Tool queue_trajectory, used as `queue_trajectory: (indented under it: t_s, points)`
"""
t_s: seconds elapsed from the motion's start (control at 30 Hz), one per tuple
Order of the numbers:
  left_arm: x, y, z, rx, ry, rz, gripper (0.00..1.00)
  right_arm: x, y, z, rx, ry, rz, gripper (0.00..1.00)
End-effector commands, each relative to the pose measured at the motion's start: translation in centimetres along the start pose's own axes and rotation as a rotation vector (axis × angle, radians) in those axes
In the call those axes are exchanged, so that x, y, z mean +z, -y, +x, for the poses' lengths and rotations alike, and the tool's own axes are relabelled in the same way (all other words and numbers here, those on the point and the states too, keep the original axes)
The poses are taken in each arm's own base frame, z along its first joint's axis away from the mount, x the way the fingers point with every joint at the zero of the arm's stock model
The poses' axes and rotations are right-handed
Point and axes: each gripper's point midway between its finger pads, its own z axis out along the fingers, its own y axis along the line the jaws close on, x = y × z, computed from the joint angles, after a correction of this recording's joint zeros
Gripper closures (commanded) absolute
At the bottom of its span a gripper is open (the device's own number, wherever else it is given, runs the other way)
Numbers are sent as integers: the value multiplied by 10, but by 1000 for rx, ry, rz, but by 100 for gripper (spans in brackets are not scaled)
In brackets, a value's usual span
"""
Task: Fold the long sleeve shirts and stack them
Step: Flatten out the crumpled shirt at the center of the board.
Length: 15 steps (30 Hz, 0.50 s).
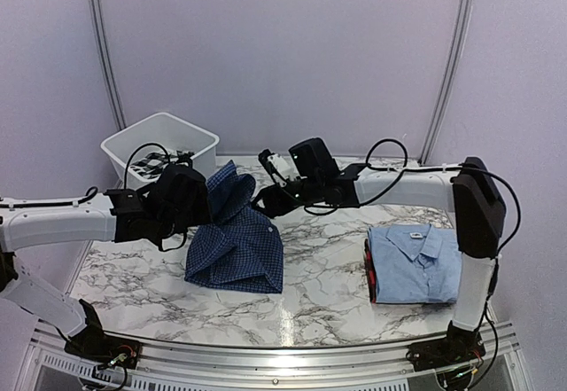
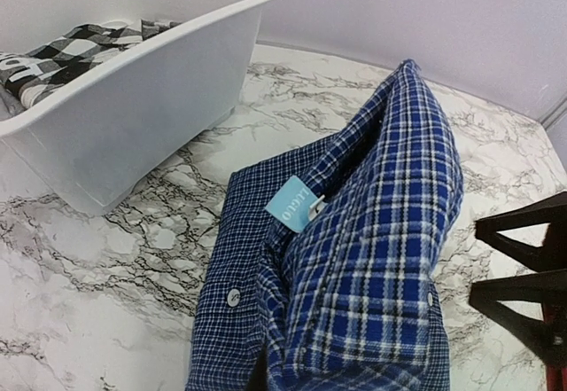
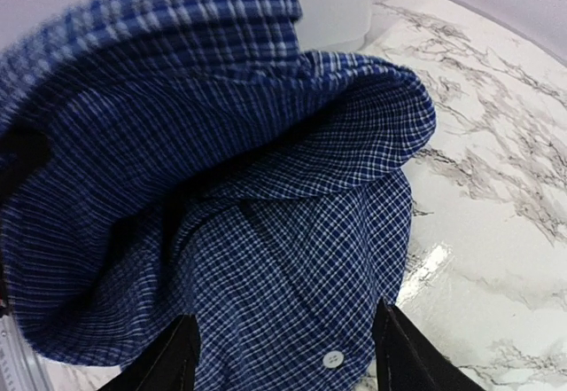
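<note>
White bin (image 1: 120, 147) holds a black-and-white checked cloth (image 2: 80, 50).
My left hand (image 1: 193, 214) grips the dark blue shirt (image 1: 239, 245) on the table (image 1: 328, 293); my right hand (image 3: 283, 342) gapes open over it.

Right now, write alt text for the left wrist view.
A dark blue checked shirt lies bunched on a marble table, pale blue label showing. A white bin of checked cloth stands upper left; the open right gripper shows at right.
</note>
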Motion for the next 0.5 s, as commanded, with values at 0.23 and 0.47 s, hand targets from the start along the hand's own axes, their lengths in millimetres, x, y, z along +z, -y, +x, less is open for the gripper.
queue_trajectory:
  t_s: [0.23, 0.47]
  points:
    - [-6, -18, -4, -20, -3, -34, 100, 79, 43, 26, -114, -119, 139, 41]
    - [-7, -21, -8, -30, -3, -32, 99, 82, 71, 37, -42, -138, 253, 85]
